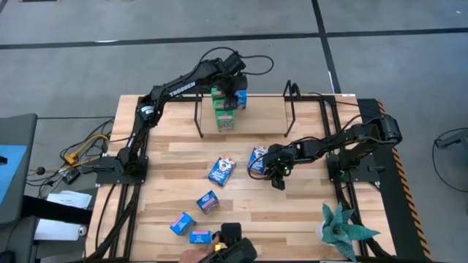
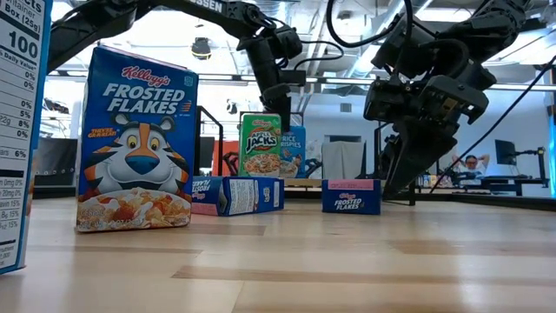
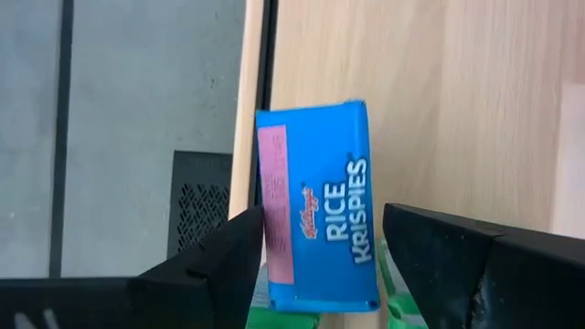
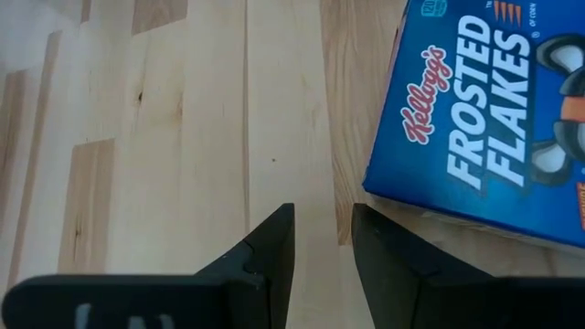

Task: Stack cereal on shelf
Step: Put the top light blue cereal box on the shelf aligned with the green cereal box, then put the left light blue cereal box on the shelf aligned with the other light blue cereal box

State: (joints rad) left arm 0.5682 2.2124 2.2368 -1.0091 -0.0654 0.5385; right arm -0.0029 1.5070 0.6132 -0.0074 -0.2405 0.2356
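The shelf (image 1: 259, 120) stands at the table's far middle between black wire uprights. A green Apple Jacks box (image 1: 227, 118) stands on it (image 2: 261, 143), with a light blue Rice Krispies box (image 3: 315, 206) farther back to the right. My left gripper (image 1: 232, 86) is open above the shelf, its fingers on either side of the Rice Krispies box. My right gripper (image 4: 323, 242) hovers low over the table just right of a lying dark blue Frosted Flakes box (image 1: 257, 159), its fingers a narrow gap apart and empty. My left gripper comes from above, its fingers pointing down on either side of the Rice Krispies box. One finger (image 3: 228, 251) lies right against the pink-labelled side (image 3: 272, 219); I cannot tell whether it touches. A gap shows at the other finger (image 3: 430, 247).
More small boxes lie on the table's middle and near left: dark blue ones (image 1: 221, 170) (image 1: 208, 201) and light blue ones (image 1: 183, 223) (image 1: 199, 237). A person's hand with a dark object (image 1: 230, 245) is at the near edge. A plant (image 1: 344, 230) stands near right.
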